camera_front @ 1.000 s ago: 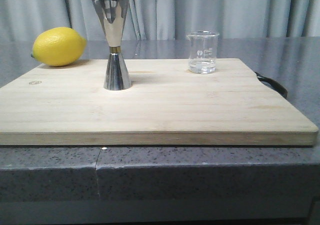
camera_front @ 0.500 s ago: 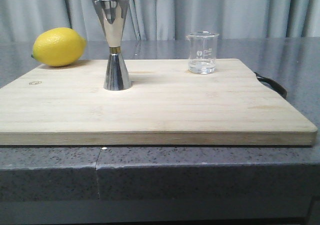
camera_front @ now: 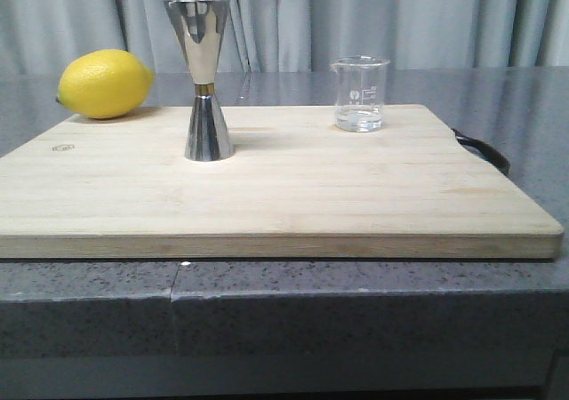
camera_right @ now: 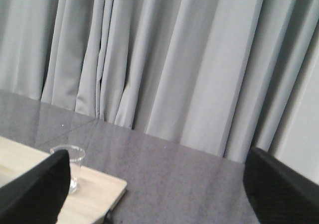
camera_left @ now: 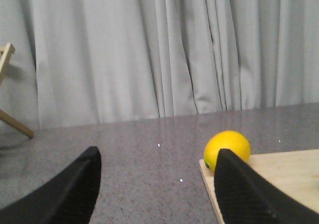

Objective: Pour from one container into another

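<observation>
Two claws, left gripper [camera_left: 157, 184] and right gripper [camera_right: 154, 189], hang open, the left only partly, holding nothing. The beaker [camera_front: 360, 93] stands far right on the board [camera_front: 284, 196], jigger [camera_front: 203, 80] to its left; I'd grasp the beaker low and level.

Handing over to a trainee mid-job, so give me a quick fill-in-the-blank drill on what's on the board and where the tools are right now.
1. The steel jigger stands upright on the wooden ____.
2. The glass beaker holds a little clear liquid and sits to the jigger's ____.
3. The yellow ____ lies at the board's far left corner.
4. Both the left tool and right tool are ____, holding nothing.

Missing words: board; right; lemon; open
</observation>
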Controlling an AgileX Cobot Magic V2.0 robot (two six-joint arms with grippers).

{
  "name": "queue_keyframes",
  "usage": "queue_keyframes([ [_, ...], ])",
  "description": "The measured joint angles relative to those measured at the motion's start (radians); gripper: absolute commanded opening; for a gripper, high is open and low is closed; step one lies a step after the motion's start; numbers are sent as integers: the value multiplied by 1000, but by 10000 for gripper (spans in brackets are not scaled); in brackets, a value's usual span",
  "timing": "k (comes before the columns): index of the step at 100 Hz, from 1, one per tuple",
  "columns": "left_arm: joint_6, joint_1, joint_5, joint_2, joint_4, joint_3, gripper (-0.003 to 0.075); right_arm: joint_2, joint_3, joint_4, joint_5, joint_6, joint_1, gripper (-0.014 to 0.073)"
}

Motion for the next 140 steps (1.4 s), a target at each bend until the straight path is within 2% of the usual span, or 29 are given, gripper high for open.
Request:
queue_keyframes([
  [27, 0, 0, -7, -10, -22, 73, 436, 0, 48, 0, -29, 2, 0, 631],
  [37, 0, 0, -9, -10, -22, 73, 358, 0, 48, 0, -44, 2, 0, 570],
  [46, 0, 0, -21, -10, -22, 74, 231, 0, 48, 0, -46, 2, 0, 426],
  [63, 0, 0, -58, -10, -22, 74, -13, 0, 48, 0, -46, 2, 0, 54],
  [70, 0, 0, -70, -10, -22, 74, -19, 0, 48, 0, -47, 4, 0, -76],
  [140, 0, 0, -98, -10, -22, 74, -19, 0, 48, 0, -62, 4, 0, -72],
])
